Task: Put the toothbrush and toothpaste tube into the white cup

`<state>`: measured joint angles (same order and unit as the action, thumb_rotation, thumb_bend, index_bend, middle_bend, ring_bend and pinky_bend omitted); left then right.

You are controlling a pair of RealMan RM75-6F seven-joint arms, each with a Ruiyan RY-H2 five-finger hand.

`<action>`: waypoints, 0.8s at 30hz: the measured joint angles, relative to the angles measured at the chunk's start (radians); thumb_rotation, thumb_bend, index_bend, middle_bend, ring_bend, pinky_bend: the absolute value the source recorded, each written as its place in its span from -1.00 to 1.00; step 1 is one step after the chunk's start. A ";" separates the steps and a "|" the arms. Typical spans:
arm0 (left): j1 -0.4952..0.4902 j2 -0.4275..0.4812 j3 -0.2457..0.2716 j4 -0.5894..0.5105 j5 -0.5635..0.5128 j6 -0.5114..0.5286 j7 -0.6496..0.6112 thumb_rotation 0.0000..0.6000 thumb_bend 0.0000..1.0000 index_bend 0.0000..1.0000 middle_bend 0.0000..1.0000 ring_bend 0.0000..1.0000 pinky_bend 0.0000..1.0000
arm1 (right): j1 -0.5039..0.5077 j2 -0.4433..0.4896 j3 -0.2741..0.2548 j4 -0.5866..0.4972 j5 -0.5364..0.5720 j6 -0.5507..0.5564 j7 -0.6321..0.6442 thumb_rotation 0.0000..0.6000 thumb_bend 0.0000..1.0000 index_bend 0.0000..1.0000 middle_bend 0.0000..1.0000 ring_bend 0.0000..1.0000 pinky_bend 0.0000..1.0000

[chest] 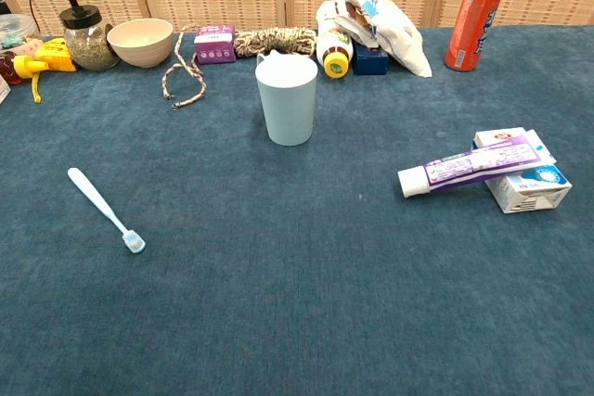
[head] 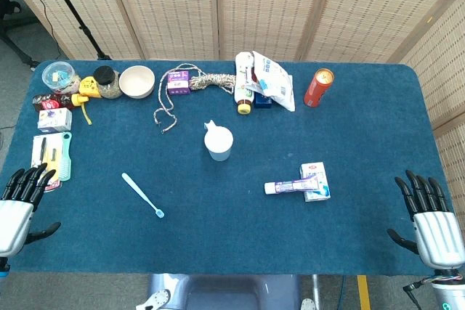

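The white cup [head: 219,143] [chest: 287,99] stands upright mid-table. A pale blue toothbrush [head: 142,194] [chest: 105,208] lies flat to the cup's front left, bristle end toward me. The purple-and-white toothpaste tube [head: 296,186] [chest: 467,167] lies to the cup's front right, resting across a small white box [head: 317,181] [chest: 522,173]. My left hand [head: 20,201] hangs at the table's front left edge, fingers spread and empty. My right hand [head: 430,217] sits at the front right edge, also spread and empty. Neither hand shows in the chest view.
Along the far edge stand a bowl [head: 136,81], jars, a purple box [head: 179,81], a coiled rope [head: 211,81], a bottle and white packet [head: 265,81], and a red can [head: 318,87]. A comb and small boxes [head: 54,154] lie at the left edge.
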<state>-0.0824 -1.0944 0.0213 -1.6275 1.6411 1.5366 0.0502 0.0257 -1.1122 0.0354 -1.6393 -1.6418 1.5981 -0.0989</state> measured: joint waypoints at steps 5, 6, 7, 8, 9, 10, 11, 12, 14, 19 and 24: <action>-0.001 -0.005 0.002 0.003 0.001 -0.006 0.010 1.00 -1.00 -1.00 -1.00 -1.00 -1.00 | 0.002 -0.001 -0.001 0.000 0.001 -0.005 -0.002 1.00 -1.00 -1.00 -1.00 -1.00 -1.00; -0.002 -0.005 0.003 0.004 0.001 -0.010 0.011 1.00 -1.00 -1.00 -1.00 -1.00 -1.00 | 0.002 -0.001 -0.001 0.000 0.001 -0.006 -0.002 1.00 -1.00 -1.00 -1.00 -1.00 -1.00; -0.004 -0.005 0.003 0.005 0.003 -0.013 0.011 1.00 -1.00 -1.00 -1.00 -1.00 -1.00 | 0.003 -0.002 0.000 -0.001 0.001 -0.006 -0.001 1.00 -1.00 -1.00 -1.00 -1.00 -1.00; -0.009 -0.005 0.003 0.008 0.007 -0.017 0.011 1.00 -1.00 -1.00 -1.00 -1.00 -1.00 | 0.004 -0.002 0.000 -0.002 0.002 -0.007 0.000 1.00 -1.00 -1.00 -1.00 -1.00 -1.00; -0.017 -0.006 0.002 0.014 0.013 -0.023 0.007 1.00 -1.00 -1.00 -1.00 -1.00 -1.00 | 0.004 -0.002 0.001 -0.002 0.003 -0.008 0.000 1.00 -1.00 -1.00 -1.00 -1.00 -1.00; -0.025 -0.006 0.000 0.023 0.017 -0.029 0.002 1.00 -1.00 -1.00 -1.00 -1.00 -1.00 | 0.005 -0.002 0.001 -0.002 0.004 -0.010 -0.001 1.00 -1.00 -1.00 -1.00 -1.00 -1.00; -0.035 -0.007 -0.004 0.034 0.021 -0.036 -0.006 1.00 -1.00 -1.00 -1.00 -1.00 -1.00 | 0.006 -0.003 0.002 -0.003 0.006 -0.012 -0.003 1.00 -1.00 -1.00 -1.00 -1.00 -1.00; -0.052 -0.008 -0.009 0.052 0.028 -0.048 -0.019 1.00 -1.00 -1.00 -1.00 -1.00 -1.00 | 0.007 -0.003 0.002 -0.003 0.008 -0.014 -0.005 1.00 -1.00 -1.00 -1.00 -1.00 -1.00; -0.081 -0.011 -0.017 0.089 0.042 -0.068 -0.046 1.00 -1.00 -1.00 -1.00 -1.00 -1.00 | 0.007 -0.005 0.004 -0.004 0.013 -0.015 -0.010 1.00 -1.00 -1.00 -1.00 -1.00 -1.00; -0.180 -0.034 -0.022 0.245 0.106 -0.146 -0.132 1.00 -0.82 -0.95 -1.00 -1.00 -1.00 | 0.008 -0.010 0.009 -0.001 0.026 -0.022 -0.023 1.00 -1.00 -1.00 -1.00 -1.00 -1.00; -0.272 -0.104 -0.011 0.439 0.174 -0.208 -0.212 1.00 -0.62 -0.81 -1.00 -1.00 -1.00 | 0.009 -0.012 0.008 -0.002 0.026 -0.022 -0.027 1.00 -1.00 -1.00 -1.00 -1.00 -1.00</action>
<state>-0.3547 -1.1989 0.0098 -1.1882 1.8153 1.3282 -0.1615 0.0343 -1.1241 0.0434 -1.6409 -1.6159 1.5758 -0.1254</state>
